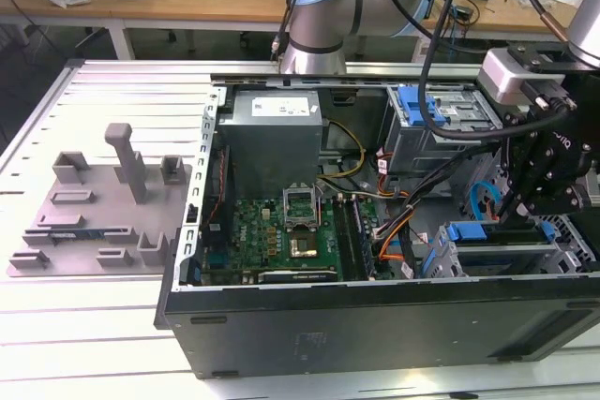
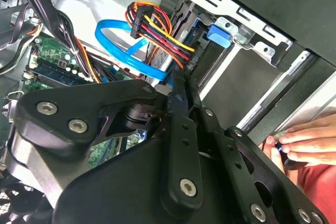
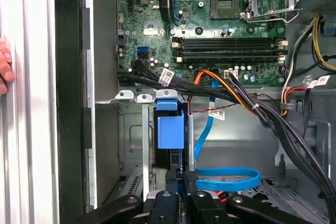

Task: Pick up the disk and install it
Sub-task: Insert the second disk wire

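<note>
Disk [image 3: 170, 129] seated edge-on in the drive cage [image 3: 134, 145] of the computer case [image 1: 375, 320].
Gripper [image 3: 181, 179] above the cage, fingers together against the disk's blue rail; grip contact obscured.

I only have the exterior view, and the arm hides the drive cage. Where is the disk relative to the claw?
Observer: In the first wrist view the disk, blue rail showing, stands edge-on in the cage slot, straight ahead of the claw.
Operator: Any cables close by?
Observer: A blue flat cable loops just beside the claw.
Operator: Anyone near the case?
Observer: Yes, in the second wrist view a person's hand is at the case's outer edge.
</note>
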Tool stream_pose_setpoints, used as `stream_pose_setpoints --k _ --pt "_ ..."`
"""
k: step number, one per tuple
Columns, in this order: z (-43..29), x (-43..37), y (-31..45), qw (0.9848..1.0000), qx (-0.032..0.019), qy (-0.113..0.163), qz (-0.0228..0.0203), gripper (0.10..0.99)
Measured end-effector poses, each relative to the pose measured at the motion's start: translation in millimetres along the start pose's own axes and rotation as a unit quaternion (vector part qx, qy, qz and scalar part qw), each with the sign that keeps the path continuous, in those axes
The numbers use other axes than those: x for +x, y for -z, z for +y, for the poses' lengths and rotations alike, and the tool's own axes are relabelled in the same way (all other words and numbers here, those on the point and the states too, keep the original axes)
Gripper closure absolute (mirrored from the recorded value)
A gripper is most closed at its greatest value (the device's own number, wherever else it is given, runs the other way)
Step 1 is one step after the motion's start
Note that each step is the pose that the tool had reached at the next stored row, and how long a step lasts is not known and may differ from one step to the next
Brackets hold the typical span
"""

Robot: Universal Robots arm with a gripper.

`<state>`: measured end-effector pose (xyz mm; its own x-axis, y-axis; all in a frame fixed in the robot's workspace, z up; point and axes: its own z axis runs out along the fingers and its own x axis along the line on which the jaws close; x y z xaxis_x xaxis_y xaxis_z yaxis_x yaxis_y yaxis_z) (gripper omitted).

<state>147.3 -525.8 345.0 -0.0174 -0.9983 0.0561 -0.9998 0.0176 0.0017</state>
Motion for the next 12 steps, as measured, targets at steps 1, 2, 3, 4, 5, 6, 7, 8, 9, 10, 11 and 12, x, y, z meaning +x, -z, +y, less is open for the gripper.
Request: stream_pose_setpoints --k 1,2,3,4,5,6,7,8,9,10,11,12 --pt "0.0 0.0 -0.7 1.0 0.0 0.0 0.0 0.925" --pt "-0.1 -0.1 -1.3 1.0 0.0 0.0 0.0 0.925" --pt "-0.1 -0.1 -2.0 1.0 0.0 0.0 0.0 0.925" --pt "-0.1 -0.1 -2.2 1.0 0.0 0.0 0.0 0.925" --pt "-0.1 -0.1 -2.5 1.0 0.0 0.0 0.0 0.925" --pt "-0.1 -0.2 -3.1 1.0 0.0 0.0 0.0 0.925" --pt "-0.1 -0.2 -3.3 1.0 0.0 0.0 0.0 0.925" --pt "-0.1 -0.2 -3.8 1.0 0.0 0.0 0.0001 0.925" --pt "-0.1 -0.3 -4.5 1.0 0.0 0.0 0.0 0.925" --pt "-0.1 -0.3 -5.2 1.0 0.0 0.0 0.0 0.925" --pt "-0.1 -0.3 -6.4 1.0 0.0 0.001 0.0 0.925" --pt "-0.1 -0.4 -6.9 1.0 0.0 0.001 0.0 0.925"
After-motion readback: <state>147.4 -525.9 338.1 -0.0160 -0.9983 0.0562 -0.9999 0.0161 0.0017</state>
